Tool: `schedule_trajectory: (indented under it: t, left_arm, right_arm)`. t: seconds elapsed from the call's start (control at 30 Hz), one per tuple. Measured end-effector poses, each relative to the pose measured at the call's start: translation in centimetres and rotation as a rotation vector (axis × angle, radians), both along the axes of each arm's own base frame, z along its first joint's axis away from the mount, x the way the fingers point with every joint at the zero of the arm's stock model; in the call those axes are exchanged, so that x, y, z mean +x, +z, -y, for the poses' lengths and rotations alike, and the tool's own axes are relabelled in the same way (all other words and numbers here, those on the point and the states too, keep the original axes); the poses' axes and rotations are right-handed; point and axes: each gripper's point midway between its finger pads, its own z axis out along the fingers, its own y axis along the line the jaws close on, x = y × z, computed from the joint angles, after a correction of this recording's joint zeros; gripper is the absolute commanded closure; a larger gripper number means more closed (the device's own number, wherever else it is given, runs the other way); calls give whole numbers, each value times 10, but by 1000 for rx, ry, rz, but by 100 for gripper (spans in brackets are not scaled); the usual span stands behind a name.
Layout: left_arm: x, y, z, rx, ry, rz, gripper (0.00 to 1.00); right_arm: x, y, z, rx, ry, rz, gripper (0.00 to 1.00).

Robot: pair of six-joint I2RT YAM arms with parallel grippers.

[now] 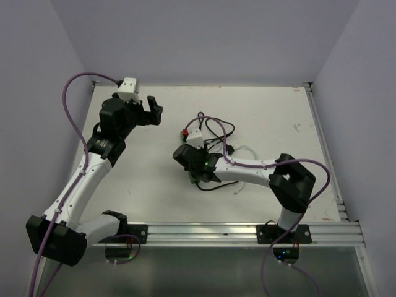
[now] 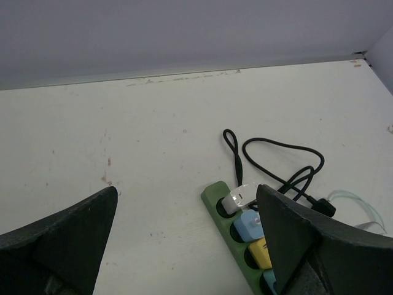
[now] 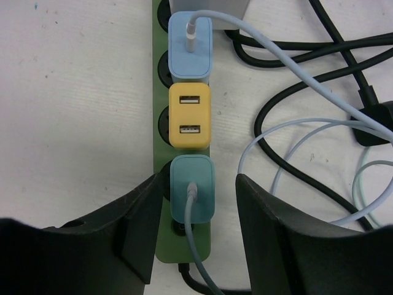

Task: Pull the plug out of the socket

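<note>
Plug (image 3: 192, 187), teal, lower centre of right-wrist frame, seated in green socket (image 3: 158, 92) on desk (image 3: 73, 92). Right jaws open, flanking plug; left jaws open, empty, upper left overhead. Grasp and pull outstanding.

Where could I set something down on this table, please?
Free: the bare table between the left arm and the socket, and the stretch from the cords to the right rail. Crowded: around the socket, with tangled cords and the right pincer.

Matt green plastic socket (image 3: 156, 92), smooth teal plastic plug (image 3: 206, 190), scuffed white table (image 3: 73, 92)
</note>
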Motion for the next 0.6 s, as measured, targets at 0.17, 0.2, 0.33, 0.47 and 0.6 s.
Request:
schedule_trajectory:
  t: [0.17, 0.2, 0.33, 0.47, 0.6]
  left_arm:
    - [0, -2, 1, 1, -2, -3, 0]
    - [0, -3, 1, 1, -2, -4, 0]
    - [-1, -5, 2, 2, -5, -8, 0]
    - [-2, -5, 4, 1, -14, -7, 2]
    - [-2, -5, 7, 2, -21, -7, 5]
  right_arm:
    - [1, -21, 1, -27, -5, -35, 51]
    - [1, -25, 1, -28, -5, -44, 53]
    - [3, -31, -2, -3, -11, -65, 84]
    - [3, -31, -3, 5, -8, -66, 100]
    - [0, -30, 0, -2, 30, -69, 100]
